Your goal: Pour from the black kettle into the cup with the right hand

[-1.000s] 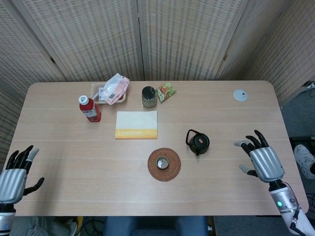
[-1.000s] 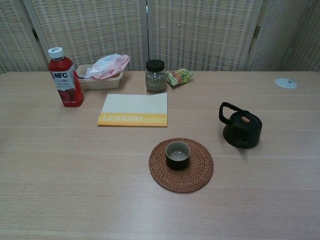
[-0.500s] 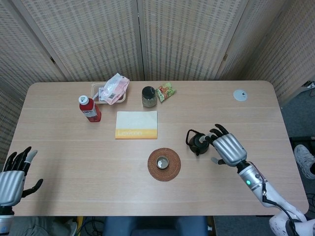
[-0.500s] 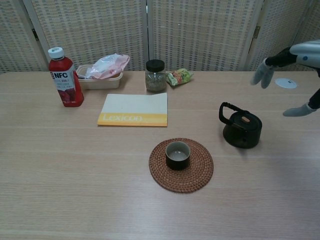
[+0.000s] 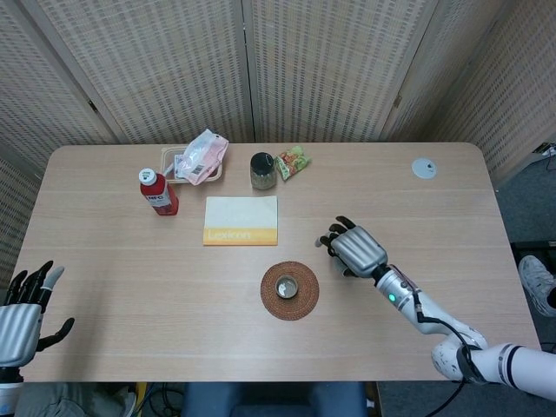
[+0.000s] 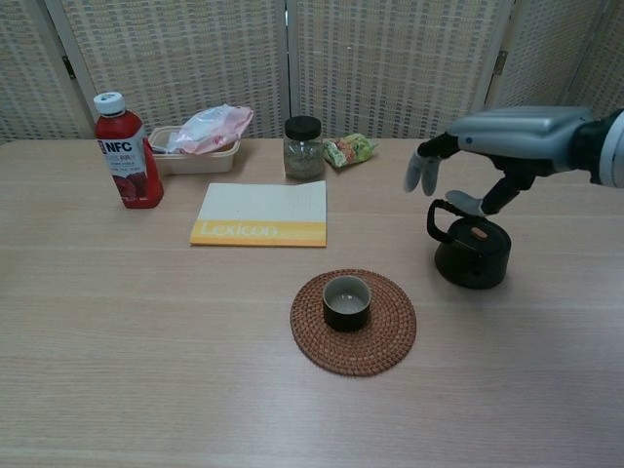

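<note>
The right hand (image 6: pixel 507 136) is poised directly above the black kettle (image 6: pixel 472 250), palm down, its fingers (image 6: pixel 418 174) spread and drooping ahead of the looped handle, grasping nothing. The chest view shows a clear gap between the palm and the kettle lid, and only the thumb tip comes close to the top of the handle; whether it touches cannot be told. The head view hides almost the whole kettle beneath the right hand (image 5: pixel 355 248), so that gap is not visible from there. The cup (image 6: pixel 346 300) stands upright at the centre of a round woven coaster (image 6: pixel 353 321), below and to the left of the right hand, well apart from the kettle. Only the head view shows the left hand (image 5: pixel 23 308), at the near left edge of the table (image 5: pixel 130 287), fingers apart and holding nothing; the chest view does not include it. Beyond the right hand's fingertips, toward the far side, lie a yellow-banded booklet (image 6: pixel 260 214), a dark-lidded jar (image 6: pixel 303 147), a green snack packet (image 6: pixel 349 149), a red juice bottle (image 6: pixel 126 151), and a tray with a pink bag (image 6: pixel 202 140).
</note>
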